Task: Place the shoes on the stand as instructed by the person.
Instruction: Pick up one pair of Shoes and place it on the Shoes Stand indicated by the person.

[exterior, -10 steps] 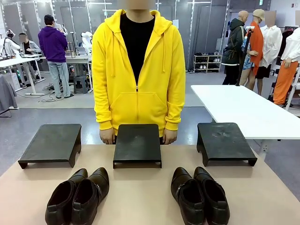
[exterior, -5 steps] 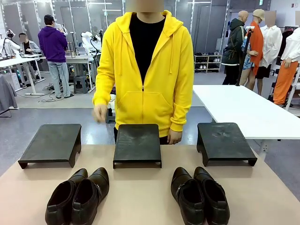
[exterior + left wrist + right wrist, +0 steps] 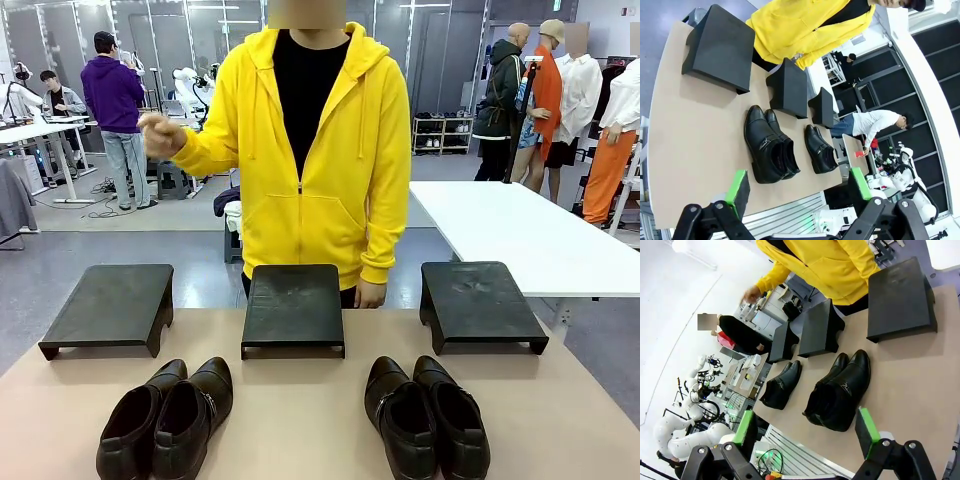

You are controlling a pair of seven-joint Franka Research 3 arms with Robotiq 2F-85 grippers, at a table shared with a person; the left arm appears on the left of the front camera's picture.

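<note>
The left gripper [image 3: 799, 186] hangs clear of the table [image 3: 300, 440], its green pads spread wide with nothing between them. The right gripper [image 3: 806, 429] is equally released and empty. Ahead of the left fingers lies the left pair of shoes [image 3: 767, 147], on the robot's side of the middle stand [image 3: 293, 305] and off to its left. Ahead of the right fingers lies the right pair [image 3: 840, 390], on the robot's side of that stand and off to its right. Each arm therefore looks nearer to its own pair. Both pairs rest on the table, the shoes close side by side. Heels face the robot and toes face the stands, and the long axes run near-to-far, leaning slightly in toward the middle stand. No shoe is on a stand yet. Behind the middle stand, the person [image 3: 305, 150] holds one hand [image 3: 160, 135] raised, up and to that stand's left. Which pair or stand it means cannot be told.
</note>
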